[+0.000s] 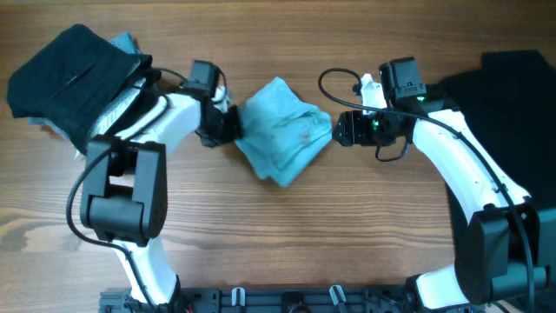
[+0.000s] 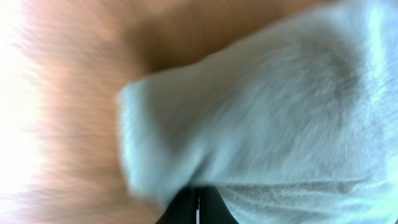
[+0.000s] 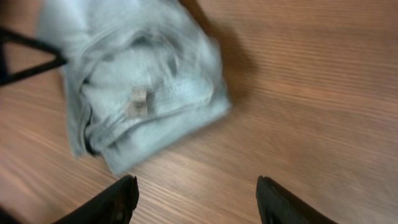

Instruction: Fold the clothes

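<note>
The pale blue T-shirt lies folded into a small bundle at the table's middle. It covers the right part of the left wrist view and sits at the upper left of the right wrist view. My left gripper is at the bundle's left edge, its fingers pressed together on the cloth. My right gripper is open and empty just right of the bundle, its fingers over bare wood. A bundle of black and light blue garments lies at the back left. A black T-shirt lies at the right.
The wooden table shows bare wood in front of the bundle. The left arm's base stands front left and the right arm's base front right. A cable loops above the right gripper.
</note>
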